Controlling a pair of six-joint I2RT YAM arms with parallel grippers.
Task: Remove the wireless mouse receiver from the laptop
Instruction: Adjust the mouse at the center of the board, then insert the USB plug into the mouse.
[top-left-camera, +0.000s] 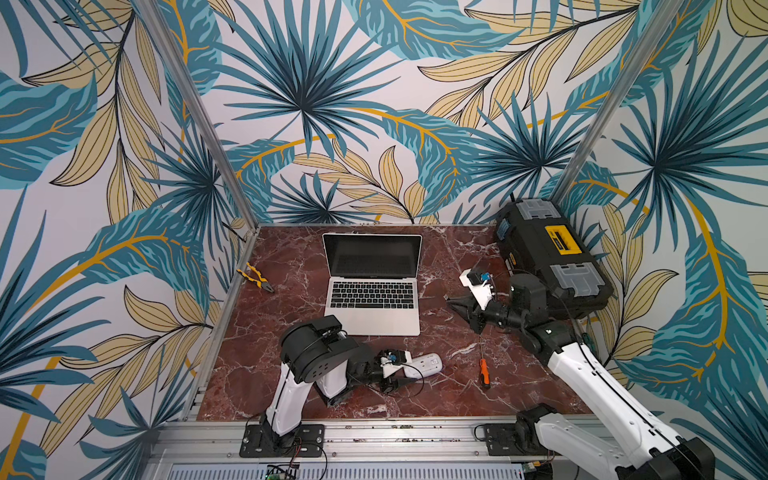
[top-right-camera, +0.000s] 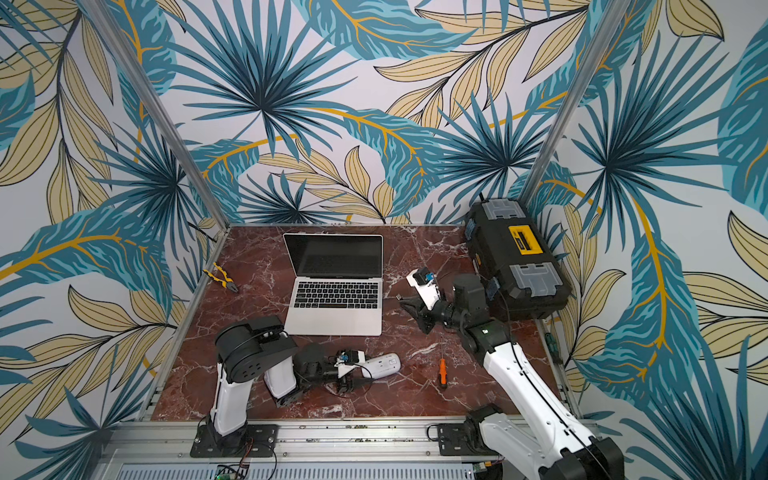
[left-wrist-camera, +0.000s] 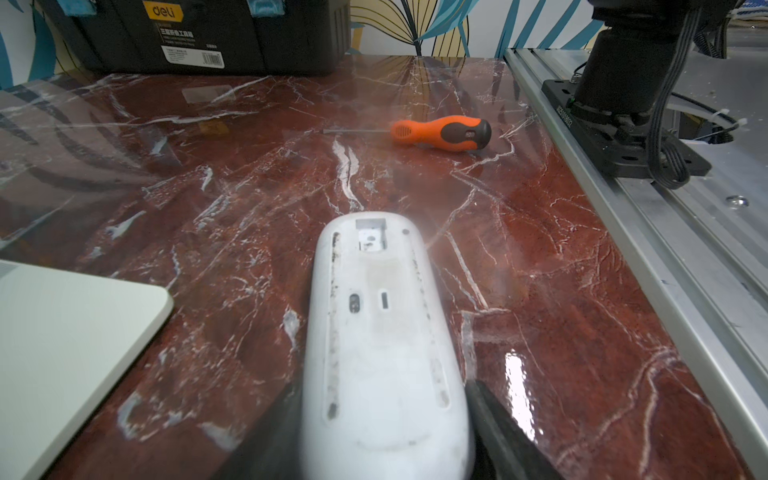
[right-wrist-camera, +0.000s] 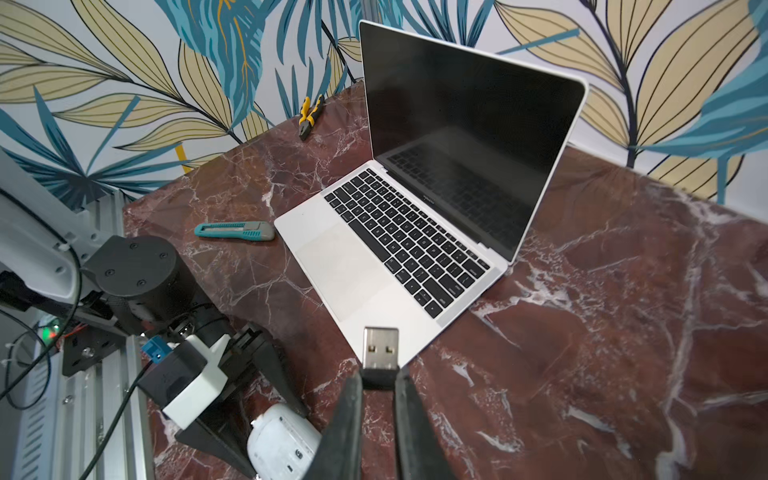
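A: Laptop (top-right-camera: 336, 291)?
B: Open, screen dark, centred on the table (top-right-camera: 415, 399). Right gripper (top-right-camera: 402, 302) hung just off its right edge, not touching, pinching a tiny receiver (top-right-camera: 398, 297).
A: Left gripper (top-right-camera: 356, 374)?
B: Low, in front of the laptop, clamped on the white mouse (top-right-camera: 384, 365). Screwdriver (top-right-camera: 443, 372) lay nearby; toolbox (top-right-camera: 515, 253) back right; pliers (top-right-camera: 220, 277) at left edge.

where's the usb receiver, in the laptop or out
Out: the right hand pinches the small black-and-metal USB receiver, plug bare, apart from the slim silver laptop.

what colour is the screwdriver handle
Orange screwdriver handle with a black end, clearest in the left wrist view.
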